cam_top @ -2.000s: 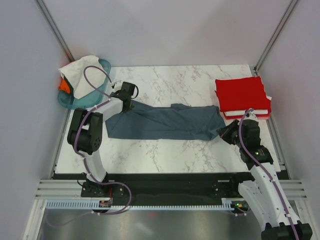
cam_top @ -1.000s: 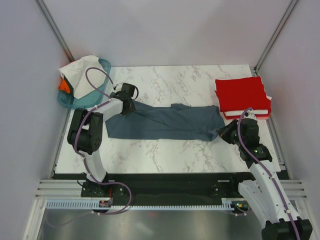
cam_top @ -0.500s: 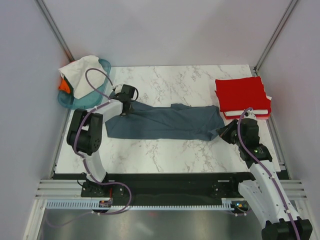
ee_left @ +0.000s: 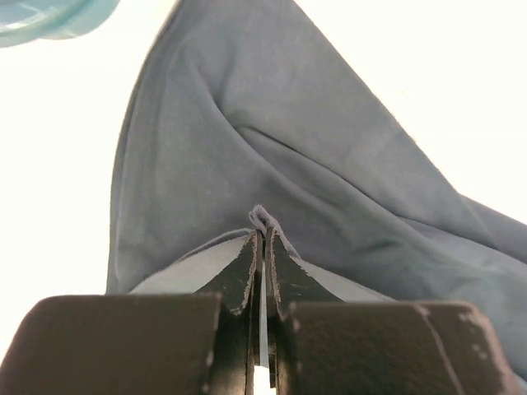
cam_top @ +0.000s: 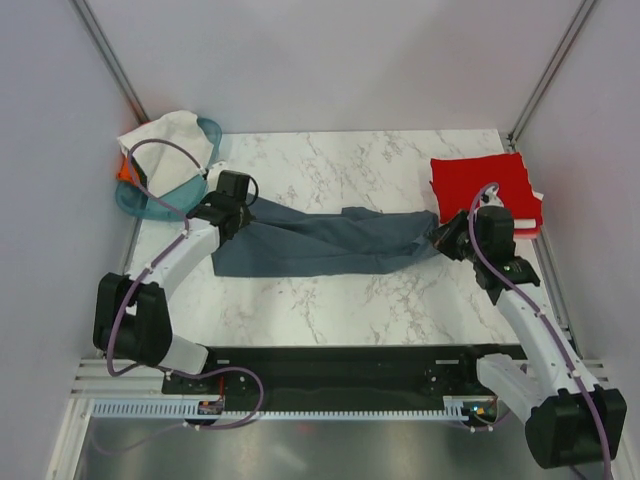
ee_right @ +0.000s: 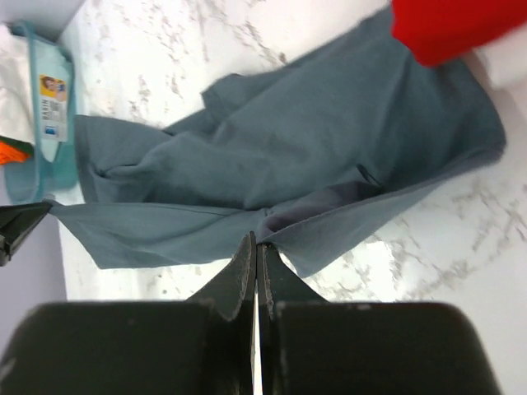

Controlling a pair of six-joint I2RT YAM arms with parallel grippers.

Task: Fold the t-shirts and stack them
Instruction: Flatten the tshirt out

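Spanning the middle of the white marbled tabletop [cam_top: 330, 300], the slate blue-grey t-shirt [cam_top: 320, 240] lies drawn out left to right inside a booth of plain pale walls [cam_top: 330, 60]. A teal basket [cam_top: 145, 206] at the far-left corner holds white cloth [cam_top: 160, 140] and orange cloth [cam_top: 123, 172]. A folded red t-shirt [cam_top: 480, 185] lies at the far right. The left gripper [ee_left: 263, 239] is clenched on a pinch of the grey shirt's left end. The right gripper [ee_right: 255, 244] is clamped on the edge of its right end, just beside the red one.
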